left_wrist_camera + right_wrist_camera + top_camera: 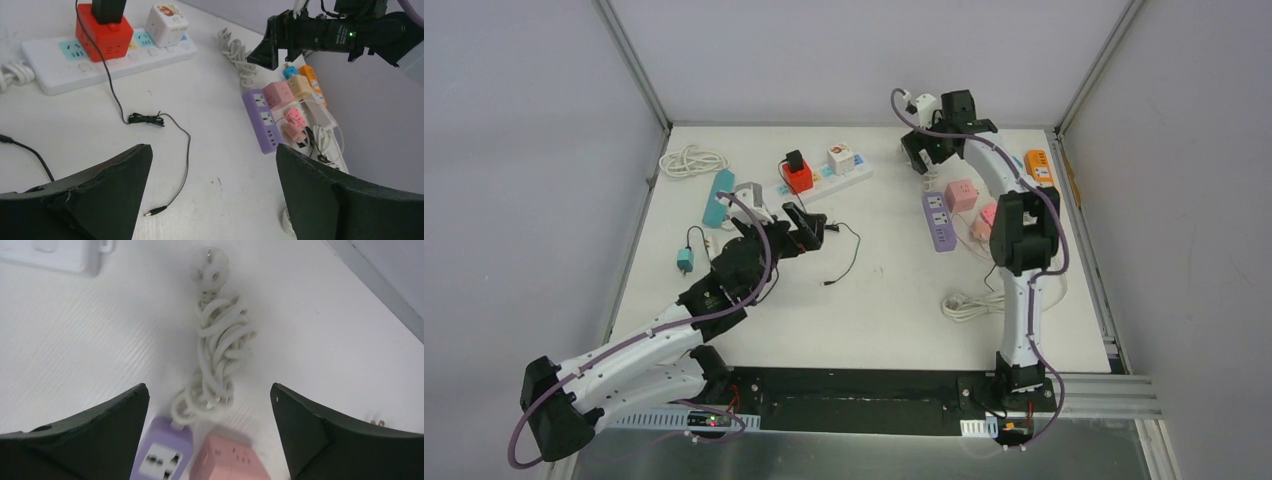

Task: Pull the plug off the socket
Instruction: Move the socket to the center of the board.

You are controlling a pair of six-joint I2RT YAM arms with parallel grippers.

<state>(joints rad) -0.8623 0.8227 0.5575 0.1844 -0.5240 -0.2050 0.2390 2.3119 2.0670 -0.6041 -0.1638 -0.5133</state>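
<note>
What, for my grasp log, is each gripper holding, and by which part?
Nothing is held. The left gripper and the right gripper are both wide open and empty.

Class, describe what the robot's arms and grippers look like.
The left arm and right arm have white links, black joints and purple cables. The left gripper and right gripper have black wedge-shaped fingers. A green light glows near the right one.
</note>
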